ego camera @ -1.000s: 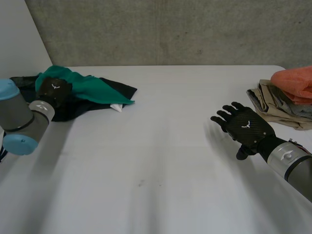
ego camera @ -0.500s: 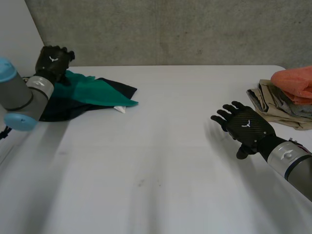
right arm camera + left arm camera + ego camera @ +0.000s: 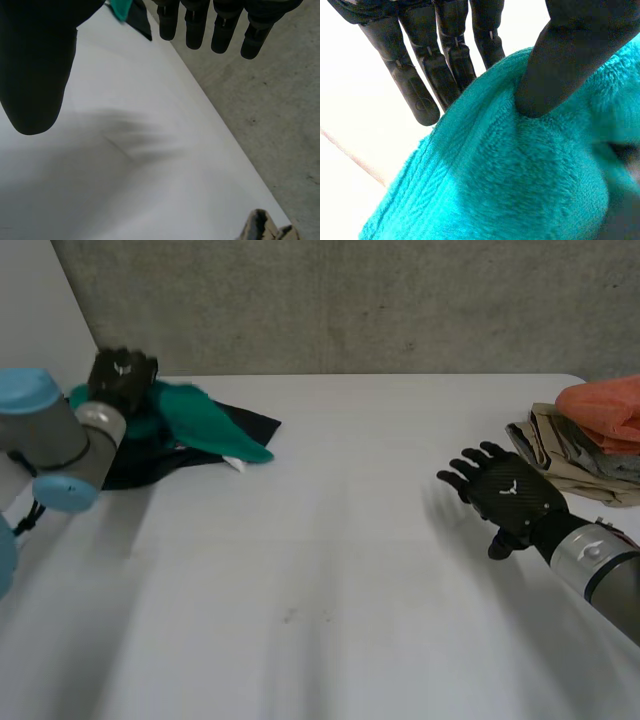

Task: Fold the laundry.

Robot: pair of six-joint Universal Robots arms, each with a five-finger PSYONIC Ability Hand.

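Note:
A teal green fleece cloth (image 3: pixel 205 418) lies bunched over a black garment (image 3: pixel 250 425) at the table's far left. My left hand (image 3: pixel 122 374) sits on the green cloth's far edge. In the left wrist view its thumb (image 3: pixel 560 60) digs into the green cloth (image 3: pixel 520 180) while the fingers (image 3: pixel 440 60) curl against the fold's other side, pinching it. My right hand (image 3: pixel 510 495) hovers over the bare table at the right, palm down, fingers straight and spread. In its wrist view the right hand's thumb (image 3: pixel 35 65) and fingers (image 3: pixel 215 25) hold nothing.
A pile of laundry lies at the table's right edge: an orange piece (image 3: pixel 605 405) on top of beige and grey pieces (image 3: pixel 560 455). A concrete wall stands behind the white table (image 3: pixel 330 570). A beige corner (image 3: pixel 262 227) shows beside the right hand.
My left hand rose off the pile with fingers spread, then came back down and shut on the green cloth, which has bunched up. The right hand has barely moved.

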